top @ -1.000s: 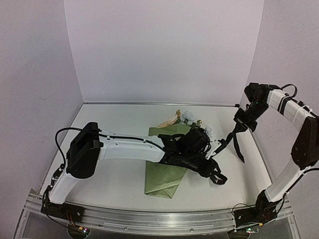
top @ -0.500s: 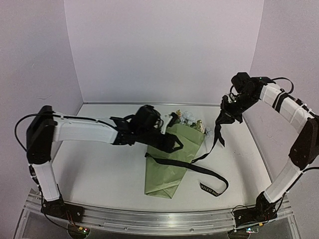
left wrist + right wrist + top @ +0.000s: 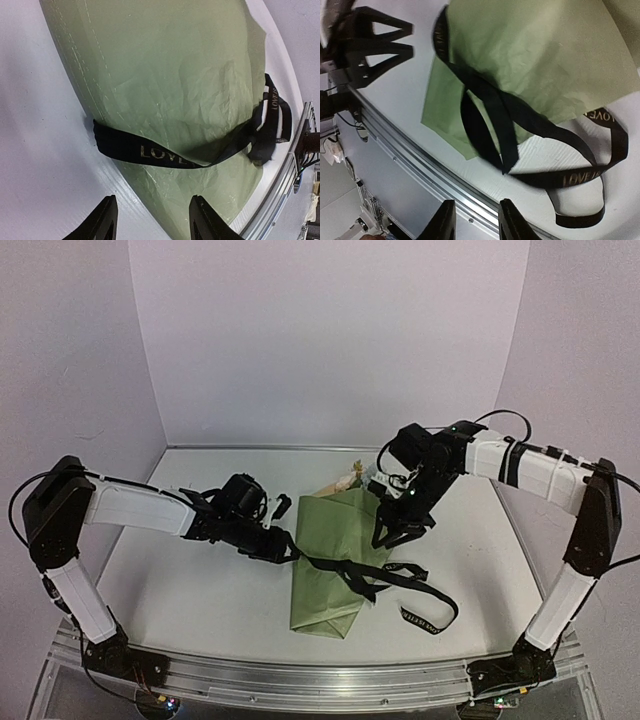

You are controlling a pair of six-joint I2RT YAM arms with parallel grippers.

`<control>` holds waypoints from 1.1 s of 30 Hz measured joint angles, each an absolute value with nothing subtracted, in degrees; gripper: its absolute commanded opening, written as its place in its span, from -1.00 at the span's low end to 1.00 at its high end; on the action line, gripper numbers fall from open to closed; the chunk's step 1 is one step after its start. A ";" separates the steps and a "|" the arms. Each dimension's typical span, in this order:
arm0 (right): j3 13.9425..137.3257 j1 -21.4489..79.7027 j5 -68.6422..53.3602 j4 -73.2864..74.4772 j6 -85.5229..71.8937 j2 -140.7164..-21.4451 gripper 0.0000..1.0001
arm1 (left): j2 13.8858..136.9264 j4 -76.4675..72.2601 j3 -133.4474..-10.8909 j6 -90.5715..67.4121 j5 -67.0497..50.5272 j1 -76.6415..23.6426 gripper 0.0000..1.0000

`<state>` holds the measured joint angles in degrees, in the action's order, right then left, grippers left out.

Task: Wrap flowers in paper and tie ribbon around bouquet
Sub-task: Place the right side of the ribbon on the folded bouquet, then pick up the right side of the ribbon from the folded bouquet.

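Room: pale lilac walls on three sides, with a white desk point(image 3: 200, 590) below.
Paper point(image 3: 335, 530): already folded into an olive-green cone, lying flat just right of the left gripper point(image 3: 285, 530) and reaching under the right gripper point(image 3: 396, 532).
Flowers point(image 3: 357, 470): almost all hidden behind the right arm. Only a pale scrap shows at the wide end, beyond the right gripper.
Ribbon point(image 3: 340, 568): black with pale lettering, laid across the cone's lower half just past the left fingertips. Its slack loops lie on the desk, nearer the arm bases than the right gripper.
Left gripper: jaws apart, holding nothing, beside the cone's left edge.
Right gripper: jaws apart and empty, above the cone's right side.
Done: the wrapping looks finished, and the ribbon crosses the bouquet.
Left: the ribbon crosses itself on the right side but looks slack. I judge the tie is not yet pulled tight. I cannot tell whether it passes under the paper.
Long axis: runs near to far, leaning slightly right at the far end.
Pointing: narrow folded end toward the arm bases, wide end toward the back wall.
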<state>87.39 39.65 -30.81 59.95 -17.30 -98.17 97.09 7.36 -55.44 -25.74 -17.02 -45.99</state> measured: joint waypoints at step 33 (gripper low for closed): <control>86.08 56.77 -7.96 48.80 -36.89 -111.54 -0.47 | 92.81 14.97 -58.73 -13.42 -8.42 -45.98 -0.01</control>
